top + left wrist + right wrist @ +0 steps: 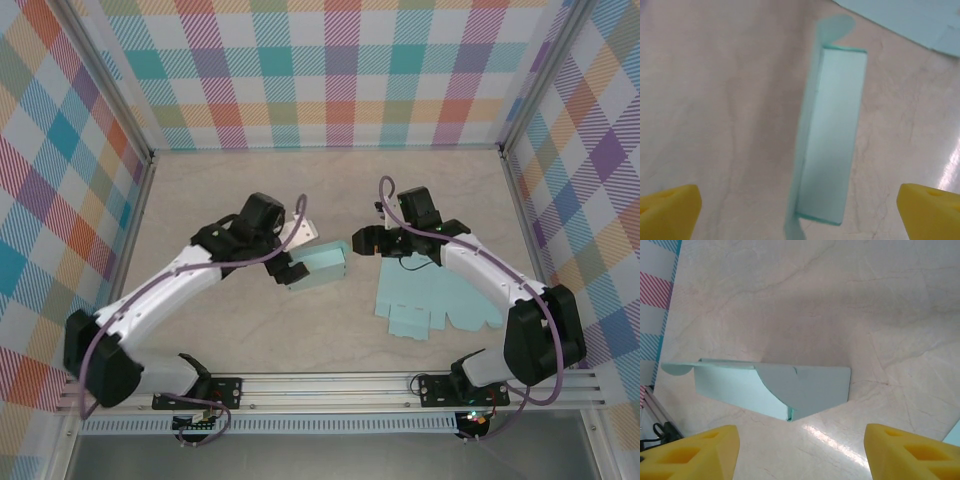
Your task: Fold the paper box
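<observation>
While the half-formed teal paper box (322, 266) lies on the table (250, 190) between the two arms, entries follow by view.

Top external. Left gripper (289, 267): above the box's left end, not touching it. Right gripper (362, 242): just off the box's far right corner, a little apart. Box's long axis: roughly from one gripper to the other. Stack of flat teal box blanks (440, 300): under the right forearm, nearer the bases than the right gripper, untouched.

Left wrist. Yellow fingertips (670, 207) spread wide, nothing between them: released. Box lies straight ahead, lengthwise, its long axis running away from the gripper down the middle of the gap. One rounded tuck flap (836, 26) stands loose at the far end; another shows at the near end.

Right wrist. Fingertips (695, 452) apart, grasping nothing. Box lies ahead, broadside, its long axis crosswise to the gripper, with a rounded flap projecting at its left end.

Judgement: the loose end flaps remain to be tucked; the left gripper looks nearer.
</observation>
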### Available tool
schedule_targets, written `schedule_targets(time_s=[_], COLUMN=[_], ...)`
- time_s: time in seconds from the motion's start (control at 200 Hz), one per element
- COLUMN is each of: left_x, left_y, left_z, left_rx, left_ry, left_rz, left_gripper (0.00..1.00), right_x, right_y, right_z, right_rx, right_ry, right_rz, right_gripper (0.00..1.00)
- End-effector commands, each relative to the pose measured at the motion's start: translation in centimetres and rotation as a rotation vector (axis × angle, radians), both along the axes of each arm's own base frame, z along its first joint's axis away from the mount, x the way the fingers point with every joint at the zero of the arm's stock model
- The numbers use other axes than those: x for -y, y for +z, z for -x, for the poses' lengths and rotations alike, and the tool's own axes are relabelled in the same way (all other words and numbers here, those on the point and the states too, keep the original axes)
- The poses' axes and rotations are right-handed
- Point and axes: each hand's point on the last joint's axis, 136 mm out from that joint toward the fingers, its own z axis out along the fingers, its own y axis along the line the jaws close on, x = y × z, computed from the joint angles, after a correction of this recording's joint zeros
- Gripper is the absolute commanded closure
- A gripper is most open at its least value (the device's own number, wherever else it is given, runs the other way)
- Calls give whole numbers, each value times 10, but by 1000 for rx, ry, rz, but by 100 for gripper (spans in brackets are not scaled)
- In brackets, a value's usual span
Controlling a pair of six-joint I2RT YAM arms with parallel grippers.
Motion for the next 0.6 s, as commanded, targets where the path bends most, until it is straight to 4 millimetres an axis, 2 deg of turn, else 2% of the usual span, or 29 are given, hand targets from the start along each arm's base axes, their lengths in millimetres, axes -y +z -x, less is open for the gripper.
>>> schedule_targets(time_s=[0.0, 0.075, 0.145, 0.25, 0.32, 0.455, 0.595], left_x=[-26, -55, -75, -98, -109, -109, -92], left_y=[29, 44, 51, 44, 30, -5, -17], left_z=[-16, -17, -6, 12, 20, 26, 27], left_rx=[91, 162, 178, 140, 109, 25, -53], left_ry=[316, 532, 663, 791, 862, 916, 876], left_rz=[200, 334, 479, 587, 607, 640, 658], left_gripper=[2, 6, 10, 13, 12, 9, 10], right_x=[-5, -5, -6, -10, -13, -22, -32], right_y=[20, 20, 19, 17, 13, 7, 3], right_z=[-5, -6, -7, -6, -6, -7, -8], right_rx=[123, 142, 149, 168, 178, 188, 189], right_ry=[37, 42, 51, 88, 112, 145, 179], right_rz=[54, 96, 117, 155, 192, 260, 280], right_gripper=[34, 34, 35, 35, 35, 36, 38])
